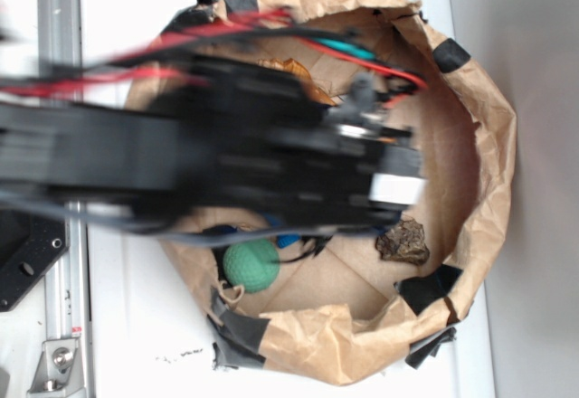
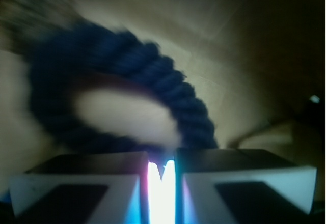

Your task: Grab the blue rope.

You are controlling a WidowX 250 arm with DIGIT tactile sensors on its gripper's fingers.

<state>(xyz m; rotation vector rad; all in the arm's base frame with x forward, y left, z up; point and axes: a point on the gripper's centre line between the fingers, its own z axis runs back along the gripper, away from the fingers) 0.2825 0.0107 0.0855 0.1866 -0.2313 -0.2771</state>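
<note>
**Securing the blue rope in the pincer**

Position. In the exterior view the black arm (image 1: 208, 158) reaches across a brown paper bag (image 1: 484, 145) that lies open on the white table (image 1: 118, 298), and it hides most of the bag's interior. A green ball (image 1: 251, 265) and a dark brown lump (image 1: 403, 241) lie on the bag floor, the ball clear of the work area, the lump right beside the pincer. The rope cannot be made out in this view; it is presumably under the arm.

Rope location. The wrist view shows the blue rope (image 2: 168, 79) directly ahead of the pincer (image 2: 162, 175), curving in a loop over the paper, with its thick twisted strand running down to the fingertips (image 2: 76, 180). The frame is blurred.

Pincer state. The two fingers stand nearly together, with only a narrow bright slit between them. The rope meets their front edge, but whether any strand is actually clamped cannot be told from these views.

Procedure, as a judgement:
1. Confirm the hold before lifting; a grip on the outer twist alone may slip off.
2. If the rope is only touching the tips, reopen, advance so the strand sits fully between the fingers, then close.
3. Lift straight up and slowly, so that the free loop does not snag the bag wall.
</note>
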